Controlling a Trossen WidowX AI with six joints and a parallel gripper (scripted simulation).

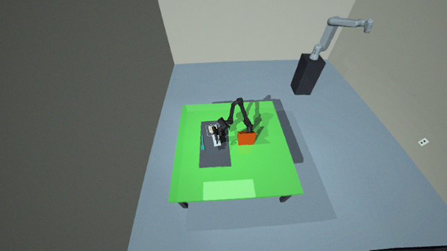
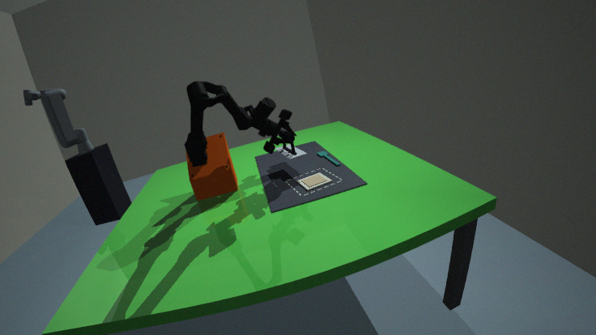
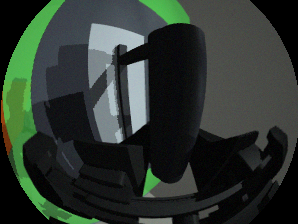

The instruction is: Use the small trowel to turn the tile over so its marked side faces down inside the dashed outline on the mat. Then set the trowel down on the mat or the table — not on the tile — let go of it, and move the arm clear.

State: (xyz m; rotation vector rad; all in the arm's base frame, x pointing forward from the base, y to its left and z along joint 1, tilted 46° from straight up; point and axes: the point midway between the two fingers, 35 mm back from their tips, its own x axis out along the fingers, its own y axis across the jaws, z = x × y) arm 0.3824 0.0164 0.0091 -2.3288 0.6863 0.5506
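The tile (image 2: 315, 180) (image 1: 211, 130) lies flat with a plain tan face up, inside the dashed outline (image 2: 341, 180) on the dark grey mat (image 2: 291, 200) (image 1: 215, 159). My gripper (image 2: 287, 146) (image 1: 220, 133) is shut on the small trowel (image 2: 293, 152) (image 1: 216, 142). It holds the trowel's pale blade just above the mat's far part, behind the outline and apart from the tile. In the wrist view the pale blade (image 3: 107, 63) shows beyond the trowel's thick dark handle. I cannot see the tile's underside.
A teal T-shaped tool (image 2: 328, 158) (image 1: 202, 142) lies on the mat's far right edge. The arm's orange base block (image 2: 212, 171) (image 1: 246, 137) stands on the green table (image 2: 375, 233) (image 1: 265, 171). A grey arm on a black pedestal (image 2: 97, 183) (image 1: 307, 73) stands off the table.
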